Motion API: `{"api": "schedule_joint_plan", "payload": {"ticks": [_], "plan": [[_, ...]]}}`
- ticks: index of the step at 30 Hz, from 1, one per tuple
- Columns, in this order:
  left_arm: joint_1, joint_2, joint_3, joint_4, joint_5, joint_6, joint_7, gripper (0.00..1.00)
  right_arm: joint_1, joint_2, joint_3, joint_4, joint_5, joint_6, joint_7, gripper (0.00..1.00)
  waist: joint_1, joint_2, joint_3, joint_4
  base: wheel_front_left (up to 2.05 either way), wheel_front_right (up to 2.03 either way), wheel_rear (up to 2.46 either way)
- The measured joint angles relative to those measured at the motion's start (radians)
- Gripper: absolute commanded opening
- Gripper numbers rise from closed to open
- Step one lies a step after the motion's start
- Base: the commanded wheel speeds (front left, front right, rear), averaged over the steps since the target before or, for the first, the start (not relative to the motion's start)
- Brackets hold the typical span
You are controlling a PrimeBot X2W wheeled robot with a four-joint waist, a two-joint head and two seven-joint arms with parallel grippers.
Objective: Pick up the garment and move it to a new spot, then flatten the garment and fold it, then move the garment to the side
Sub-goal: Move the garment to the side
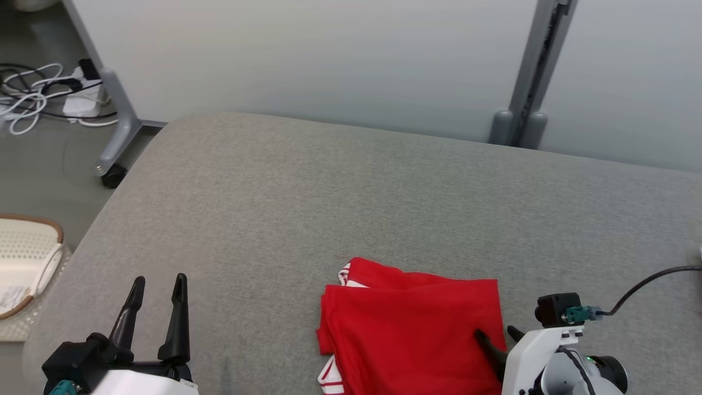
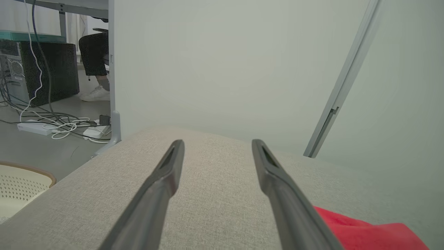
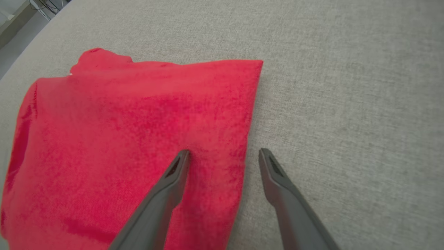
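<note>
The red garment with white stripes lies folded on the grey table, near the front edge and right of centre. My right gripper is open and straddles the garment's right edge. In the right wrist view one finger rests over the red cloth and the other over bare table, with the right gripper holding nothing. My left gripper stands open at the lower left, well left of the garment. In the left wrist view the left gripper hovers over bare table, with a corner of the garment at the lower right.
A pale partition wall with a grey post runs behind the table. A cream perforated basket sits on the floor to the left. Cables and a power strip lie on the floor at the far left. A person's foot shows beyond the partition.
</note>
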Motion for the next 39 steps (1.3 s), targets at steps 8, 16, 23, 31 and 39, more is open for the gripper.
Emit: {"api": "schedule_joint_plan", "payload": {"ticks": [8, 16, 23, 31, 39], "plan": [[-0.003, 0.007, -0.007, 0.008, -0.004, 0.0, 0.0, 1.0, -0.025, 0.0, -0.064, 0.088, 0.004, 0.001, 0.134, 1.0, 0.0001, 0.0, 0.005, 0.058, 0.0, 0.0, 0.0], [-0.003, 0.008, -0.004, 0.008, -0.002, 0.0, 0.0, 1.0, -0.019, 0.004, -0.024, 0.053, 0.053, 0.0, 0.106, 0.0, 0.0, 0.0, -0.005, 0.058, 0.0, 0.0, 0.0], [-0.002, 0.012, -0.016, 0.004, -0.002, 0.0, 0.0, 1.0, -0.033, -0.012, 0.004, 0.018, 0.051, 0.0, -0.038, 0.0, 0.0, 0.0, -0.008, 0.014, 0.0, 0.0, 0.0], [0.001, 0.008, -0.053, -0.013, -0.018, 0.0, 0.0, 1.0, -0.036, -0.057, -0.02, -0.005, 0.051, 0.0, -0.078, 0.0, 0.0, 0.0, -0.012, -0.086, 0.0, 0.0, 0.0], [-0.002, 0.014, -0.093, -0.029, -0.033, 0.0, 0.0, 1.0, -0.034, -0.063, -0.025, -0.053, 0.034, 0.0, -0.078, 0.0, 0.0, 0.0, -0.004, -0.226, 0.0, 0.0, 0.0]]}}
